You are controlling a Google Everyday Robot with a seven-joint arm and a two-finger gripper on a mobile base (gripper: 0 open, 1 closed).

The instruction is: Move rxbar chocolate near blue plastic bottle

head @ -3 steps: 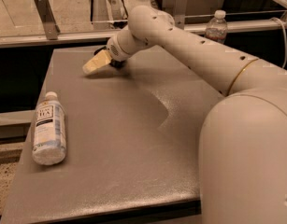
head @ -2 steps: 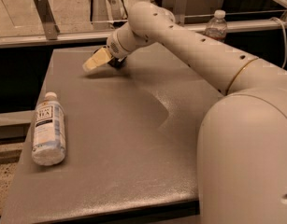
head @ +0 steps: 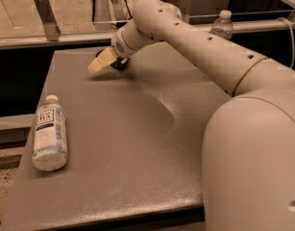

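My gripper (head: 102, 61) is low over the far left part of the grey table (head: 137, 143), at the end of the long white arm. A small dark shape (head: 120, 64) shows right behind the gripper's tan tip; it may be the rxbar chocolate, but most of it is hidden by the gripper. The blue plastic bottle (head: 49, 133) lies on its side near the table's left edge, cap pointing away, well in front of the gripper and apart from it.
A clear water bottle (head: 222, 25) stands beyond the table at the far right, by a metal rail (head: 51, 38). The robot's white body (head: 252, 153) fills the right foreground. The table's front edge runs along the bottom.
The gripper has stayed at about the same spot at the far left of the table, shifting only slightly. The bottle has not moved.
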